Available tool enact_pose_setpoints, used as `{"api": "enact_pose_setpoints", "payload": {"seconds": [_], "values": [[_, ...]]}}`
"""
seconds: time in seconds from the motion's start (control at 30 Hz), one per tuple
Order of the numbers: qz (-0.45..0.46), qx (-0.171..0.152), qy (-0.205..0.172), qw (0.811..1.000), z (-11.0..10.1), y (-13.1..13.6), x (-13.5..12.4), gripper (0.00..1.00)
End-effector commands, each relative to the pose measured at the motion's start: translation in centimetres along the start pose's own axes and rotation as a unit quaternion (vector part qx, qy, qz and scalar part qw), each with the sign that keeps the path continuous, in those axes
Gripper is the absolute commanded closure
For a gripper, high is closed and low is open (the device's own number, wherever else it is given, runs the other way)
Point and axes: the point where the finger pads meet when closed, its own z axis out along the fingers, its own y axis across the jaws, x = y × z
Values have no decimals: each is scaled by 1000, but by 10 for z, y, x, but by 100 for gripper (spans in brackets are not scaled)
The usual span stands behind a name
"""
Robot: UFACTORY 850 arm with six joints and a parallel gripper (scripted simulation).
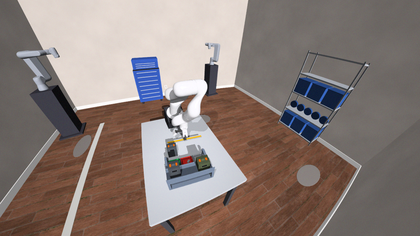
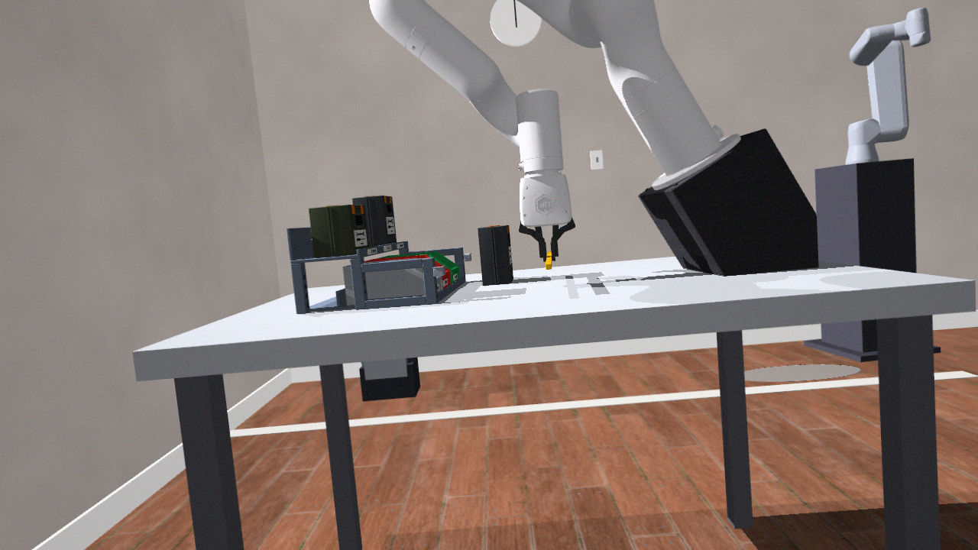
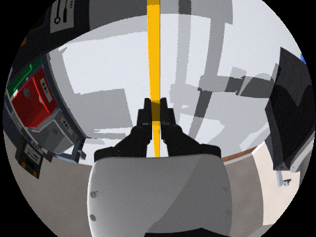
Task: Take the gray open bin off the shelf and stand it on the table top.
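My nearly closed black two-finger tool (image 1: 184,137) (image 2: 548,257) (image 3: 155,106) grips a long yellow bar (image 1: 193,137) (image 2: 548,263) (image 3: 153,49) above the tabletop (image 1: 187,202) (image 2: 547,328) (image 3: 99,72); I judge I should lower and release it before bin work.

Three cases (image 1: 171,149) (image 2: 495,255), three open bins (image 1: 186,160) (image 3: 33,99).

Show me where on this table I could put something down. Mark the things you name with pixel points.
Between the rack (image 1: 192,176) (image 2: 429,280) (image 3: 78,148) and the table edge (image 1: 186,210) farthest from the arm, or right of the rack in the top view. It's crowded on the rack, at the dark case (image 1: 172,148) (image 2: 494,254) (image 3: 62,16) before it, and under the yellow bar (image 1: 193,137) (image 2: 548,261) (image 3: 154,52).
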Motion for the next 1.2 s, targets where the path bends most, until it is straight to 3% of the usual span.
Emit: {"api": "enact_pose_setpoints", "payload": {"seconds": [0.0,0.07,0.47,0.63,1.17], "values": [[0,0,0,1000,11,0,0,100],[0,0,0,1000,19,0,0,100],[0,0,0,1000,19,0,0,100],[0,0,0,1000,39,0,0,100],[0,0,0,1000,47,0,0,100]]}}
